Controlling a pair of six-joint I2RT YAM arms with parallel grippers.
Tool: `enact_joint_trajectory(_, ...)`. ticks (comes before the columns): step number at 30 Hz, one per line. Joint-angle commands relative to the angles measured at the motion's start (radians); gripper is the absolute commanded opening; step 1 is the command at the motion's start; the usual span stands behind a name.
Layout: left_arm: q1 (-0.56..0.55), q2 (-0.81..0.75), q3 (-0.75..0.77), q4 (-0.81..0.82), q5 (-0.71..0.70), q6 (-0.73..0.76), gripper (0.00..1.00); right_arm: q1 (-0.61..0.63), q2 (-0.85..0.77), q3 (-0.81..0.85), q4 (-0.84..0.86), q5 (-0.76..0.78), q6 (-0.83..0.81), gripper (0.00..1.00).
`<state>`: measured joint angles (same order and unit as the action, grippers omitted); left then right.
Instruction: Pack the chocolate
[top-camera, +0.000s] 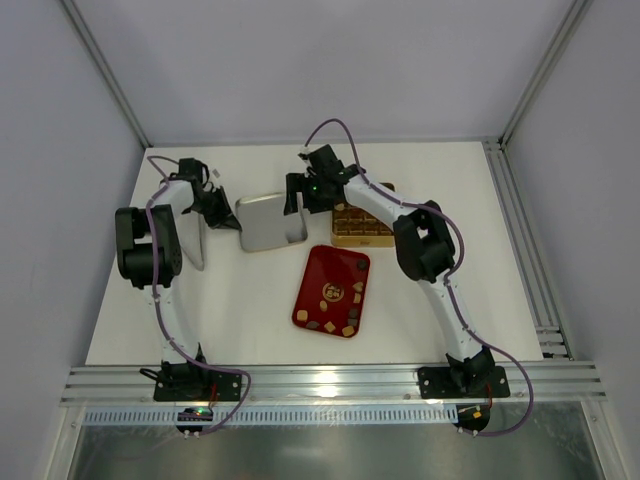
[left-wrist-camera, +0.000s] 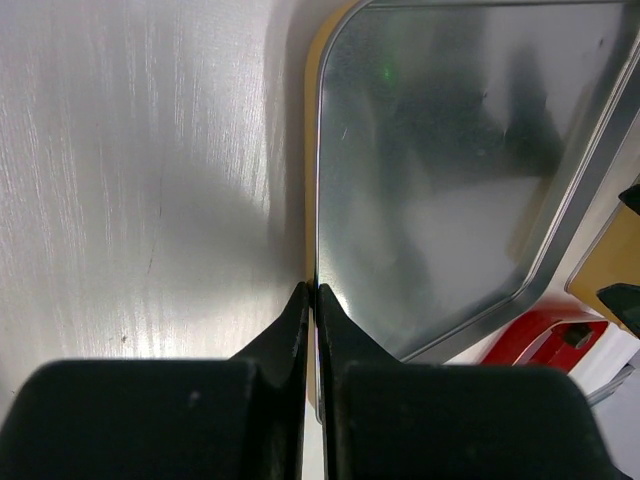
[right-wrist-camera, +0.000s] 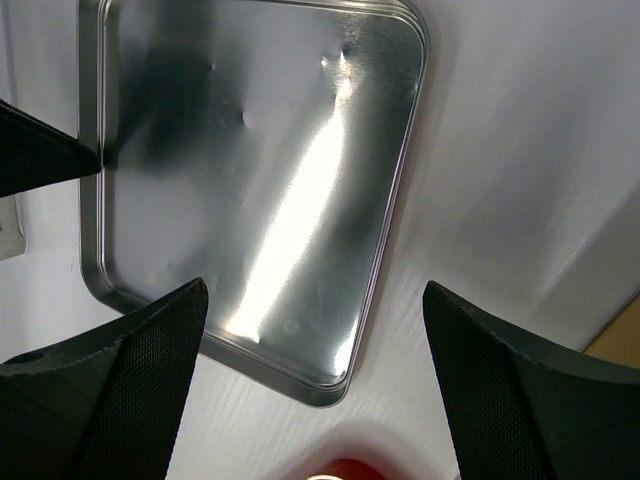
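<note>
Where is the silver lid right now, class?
In the top view the silver lid sits just left of centre, immediately left of the gold tin and beyond the red tray.

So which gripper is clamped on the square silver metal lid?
The left gripper, shut on the silver metal lid's rim; the right gripper hangs open above it.

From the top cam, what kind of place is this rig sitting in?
Likely a lab robot cell, not a kitchen or shop: white table boxed in by plain grey panels on aluminium framing, with staged props, a red tray of chocolates, a gold tin and a silver lid.
</note>
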<state>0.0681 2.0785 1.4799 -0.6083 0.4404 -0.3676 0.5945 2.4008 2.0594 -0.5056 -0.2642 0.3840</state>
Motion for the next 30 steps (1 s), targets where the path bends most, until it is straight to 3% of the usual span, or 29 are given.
enact_joint_trajectory(1, 0.009, -0.072, -0.015, -0.002, 0.057, -0.019, 0.0, 0.004, 0.018, 0.039, -0.011, -0.012, 0.013, 0.88)
enact_joint_trajectory(30, 0.053, -0.181, -0.082, 0.045, 0.172, -0.067, 0.0, 0.004, 0.023, 0.03, 0.027, -0.087, 0.096, 0.87)
